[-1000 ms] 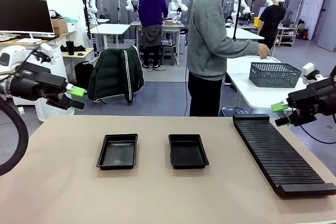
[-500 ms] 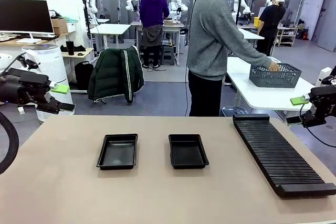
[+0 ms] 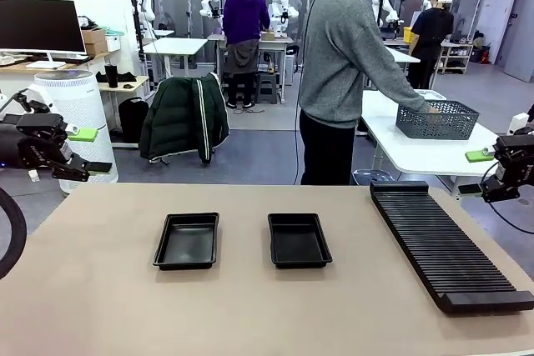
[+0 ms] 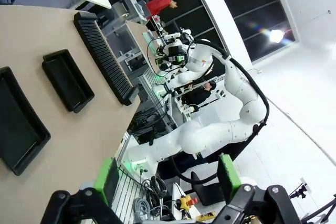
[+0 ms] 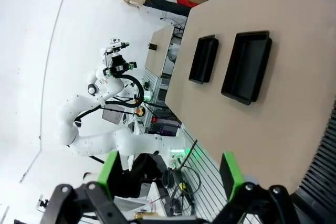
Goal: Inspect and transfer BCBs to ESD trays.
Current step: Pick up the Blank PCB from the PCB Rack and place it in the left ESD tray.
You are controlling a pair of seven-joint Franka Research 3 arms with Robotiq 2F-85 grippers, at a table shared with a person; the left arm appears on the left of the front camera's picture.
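Two empty black ESD trays lie side by side mid-table, the left tray (image 3: 187, 241) and the right tray (image 3: 299, 240). The BCBs are out of view. My left gripper (image 3: 90, 150) hovers open past the table's left edge, far from the trays, with nothing between its fingers. Off the right edge, beyond the rack, my right gripper (image 3: 476, 172) is open and empty too. The left wrist view looks past the left gripper (image 4: 168, 179) at both trays (image 4: 67, 80). Beyond the right gripper (image 5: 169, 174), the right wrist view shows both trays (image 5: 247, 66).
A long black slotted rack (image 3: 446, 243) lies along the table's right side. At the far side a person in a grey sweater (image 3: 338, 56) reaches into a grey mesh basket (image 3: 436, 119) on a white table.
Both grippers have drawn back outward, the left one to the left, the right one to the right, still open. The person's hand has gone into the basket.
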